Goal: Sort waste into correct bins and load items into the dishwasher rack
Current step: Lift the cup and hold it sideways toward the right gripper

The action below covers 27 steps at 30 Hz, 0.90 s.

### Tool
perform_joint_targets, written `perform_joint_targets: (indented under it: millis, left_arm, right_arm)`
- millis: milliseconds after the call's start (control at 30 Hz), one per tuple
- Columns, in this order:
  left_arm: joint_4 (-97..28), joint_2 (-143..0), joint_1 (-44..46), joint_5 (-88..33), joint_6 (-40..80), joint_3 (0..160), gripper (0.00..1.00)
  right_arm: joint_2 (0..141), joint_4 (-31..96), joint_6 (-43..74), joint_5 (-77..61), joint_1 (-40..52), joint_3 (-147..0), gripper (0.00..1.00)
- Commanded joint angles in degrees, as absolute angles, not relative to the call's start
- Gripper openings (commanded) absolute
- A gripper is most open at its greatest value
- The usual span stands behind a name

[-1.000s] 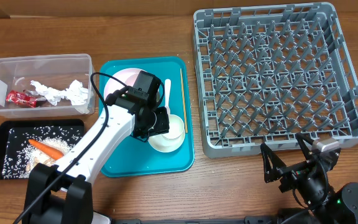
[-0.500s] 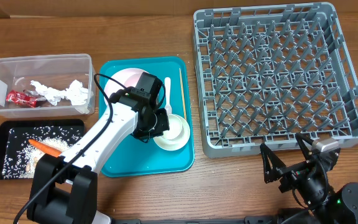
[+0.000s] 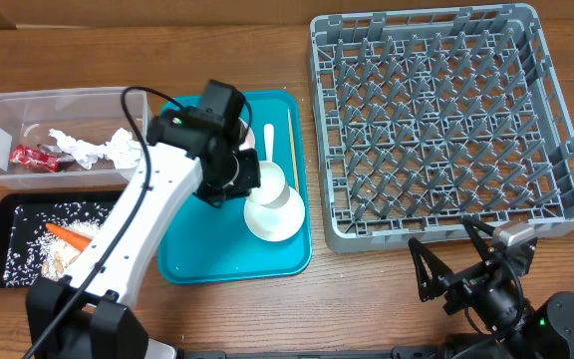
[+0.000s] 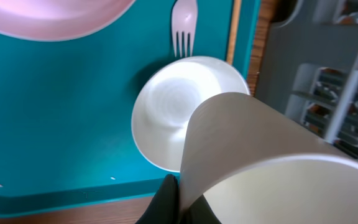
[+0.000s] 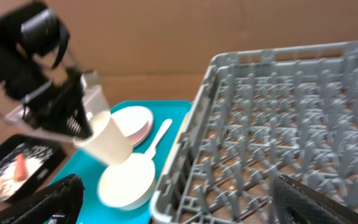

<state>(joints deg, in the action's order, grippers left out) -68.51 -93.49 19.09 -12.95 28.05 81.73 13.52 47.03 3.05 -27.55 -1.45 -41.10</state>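
Left gripper [image 3: 239, 179] clamped on the white cup [image 3: 270, 178], which hangs tilted over the bowl [image 3: 275, 214] on the teal tray [image 3: 197, 264]. Rack [image 3: 387, 231] lies at 3 o'clock from the cup, near. Right gripper [image 3: 453, 261] wide, empty, at 4 o'clock. My left arm is nearer.

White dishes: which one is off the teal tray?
The white cup, held tilted in the left gripper above the teal tray; the white bowl and pink bowl sit on it.
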Motion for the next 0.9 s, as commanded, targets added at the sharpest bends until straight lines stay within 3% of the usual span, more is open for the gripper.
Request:
perform_joint_targets:
  millis: [0, 167, 333, 433, 633, 867]
  left_arm:
    - [-70.5, -92.1, 15.0, -19.7, 17.1, 86.9, 0.04]
    - [-70.1, -92.1, 7.8, -48.8, -1.7, 88.4, 0.04]
    - [-72.1, -92.1, 3.7, -72.9, -17.9, 88.2, 0.04]
    - [-72.2, -92.1, 3.9, -77.7, -21.0, 88.2, 0.04]
    - [-72.1, -92.1, 4.2, -82.3, -23.9, 88.2, 0.04]
    - [-72.1, -92.1, 5.3, -83.0, -25.3, 88.2, 0.04]
  right_arm:
    - [13.7, 48.7, 2.9, -33.8, -1.2, -42.1, 1.00]
    - [15.2, 50.2, -5.5, -51.5, -1.2, -42.0, 1.00]
    - [20.8, 45.3, -6.5, -67.3, -1.2, -42.0, 0.99]
    - [26.2, 39.7, -3.6, -74.2, -1.2, -42.0, 0.95]
    - [39.9, 23.0, 14.1, -78.3, -1.2, -42.0, 0.91]
    - [53.4, 5.4, 17.9, -86.7, -1.2, -42.0, 0.88]
